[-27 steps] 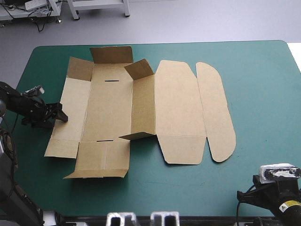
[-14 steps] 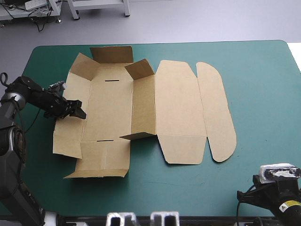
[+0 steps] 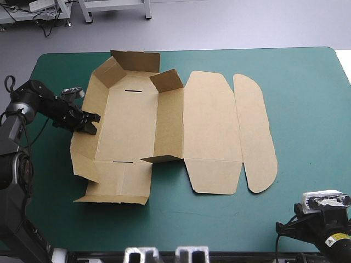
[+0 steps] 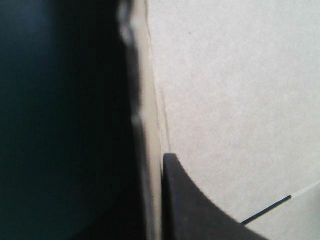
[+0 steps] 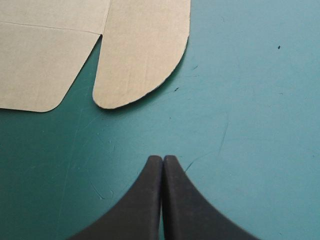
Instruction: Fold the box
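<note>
The brown box (image 3: 164, 120) lies as a cut sheet in the middle of the table, its lid and rounded flap (image 3: 255, 131) flat on the right. Its left wall (image 3: 88, 104) and far flaps stand partly raised. My left gripper (image 3: 90, 125) is shut on that left wall. In the left wrist view the board's edge (image 4: 145, 125) runs between the fingers, one black finger (image 4: 195, 205) lying on the inner face. My right gripper (image 5: 162, 159) is shut over bare cover, with the rounded flap (image 5: 140, 55) ahead of it.
The right arm (image 3: 323, 219) rests at the table's front right corner. Teal-green cover (image 3: 307, 98) shows to the right of the box and along the front edge. The near left flap (image 3: 118, 186) sticks up slightly toward the front.
My left gripper moved in from the left and shut on the box's left wall. That wall rose and the whole sheet slid a little to the right. The right arm stayed still.
</note>
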Robot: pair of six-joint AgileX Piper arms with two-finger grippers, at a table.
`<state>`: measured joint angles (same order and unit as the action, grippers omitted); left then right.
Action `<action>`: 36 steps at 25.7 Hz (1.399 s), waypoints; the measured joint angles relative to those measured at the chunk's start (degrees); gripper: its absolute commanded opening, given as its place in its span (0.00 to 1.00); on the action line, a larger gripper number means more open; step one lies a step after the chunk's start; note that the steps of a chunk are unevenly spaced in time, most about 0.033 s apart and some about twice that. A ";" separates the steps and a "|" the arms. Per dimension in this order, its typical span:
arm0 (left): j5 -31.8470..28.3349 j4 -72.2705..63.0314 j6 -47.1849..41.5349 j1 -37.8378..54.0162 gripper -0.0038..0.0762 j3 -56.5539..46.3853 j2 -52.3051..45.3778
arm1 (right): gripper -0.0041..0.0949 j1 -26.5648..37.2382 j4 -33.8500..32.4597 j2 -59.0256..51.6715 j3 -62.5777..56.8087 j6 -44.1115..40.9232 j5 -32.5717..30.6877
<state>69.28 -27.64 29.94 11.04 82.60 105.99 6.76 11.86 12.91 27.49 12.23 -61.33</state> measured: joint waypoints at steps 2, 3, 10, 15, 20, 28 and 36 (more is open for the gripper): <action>-0.05 5.07 1.87 -4.11 0.04 3.00 -1.94 | 0.03 0.00 0.00 0.00 0.00 0.00 0.00; 0.02 8.28 2.71 -7.68 0.04 5.75 -3.02 | 0.03 0.00 0.00 0.00 0.00 0.00 0.00; 2.40 23.95 7.73 -21.20 0.04 21.17 -3.47 | 0.03 0.00 0.00 0.00 0.00 0.83 0.05; 1.06 29.00 15.20 -27.86 0.04 26.91 -3.47 | 0.03 0.00 0.19 0.41 1.85 0.90 0.64; -0.01 34.44 20.00 -35.81 0.04 28.91 -3.47 | 0.03 0.00 0.19 3.68 5.72 0.90 0.41; -2.34 44.08 21.38 -48.83 0.04 28.91 -3.47 | 0.03 -0.02 0.80 11.29 14.93 1.10 0.14; -3.19 49.52 16.28 -55.71 0.04 28.91 -3.47 | 0.03 -0.02 5.97 20.52 24.92 -0.31 0.46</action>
<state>66.08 21.88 46.22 -44.67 111.51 102.52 6.74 17.83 33.43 52.41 11.91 -60.86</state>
